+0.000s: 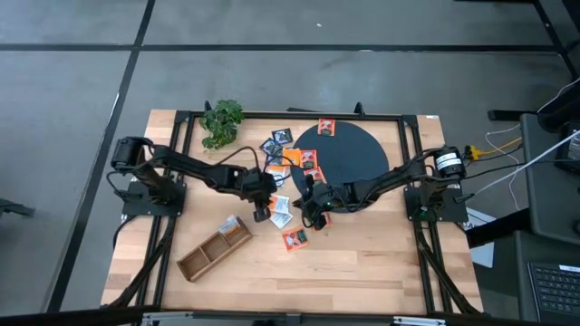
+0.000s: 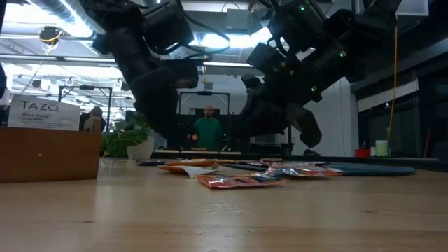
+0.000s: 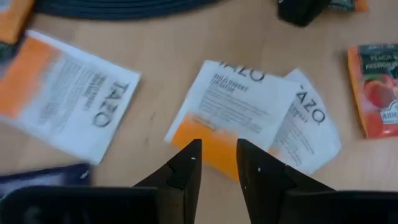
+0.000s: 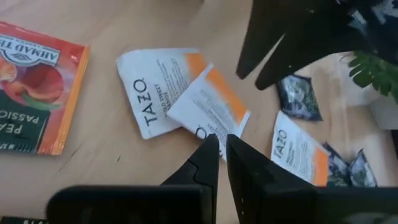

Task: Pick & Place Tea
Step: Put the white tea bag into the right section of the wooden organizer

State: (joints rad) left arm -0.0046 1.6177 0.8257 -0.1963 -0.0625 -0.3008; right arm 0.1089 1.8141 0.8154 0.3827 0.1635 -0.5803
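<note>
On the light wooden tabletop (image 1: 362, 263), the small flat square tea sachets (image 1: 292, 159) lie scattered near the middle, most of them along the left rim of the round dark disc (image 1: 349, 154) and a few on it. Two white sachets with an orange band (image 3: 239, 109) overlap each other just off the disc's near-left rim, and one orange-red sachet (image 1: 294, 238) lies alone, closer to the front edge. The left gripper (image 3: 217, 155) hovers directly above the overlapping white pair; its fingers stand a little apart, with nothing between them. The right gripper (image 4: 222, 149) reaches in from the other side to the same pair, its fingers almost together and empty, the tips just over the edge of the upper sachet. The long wooden compartment tray (image 1: 215, 249) lies diagonally toward the front-left corner, and the green leafy plant (image 1: 222, 122) stands at the back edge, left of the disc.
</note>
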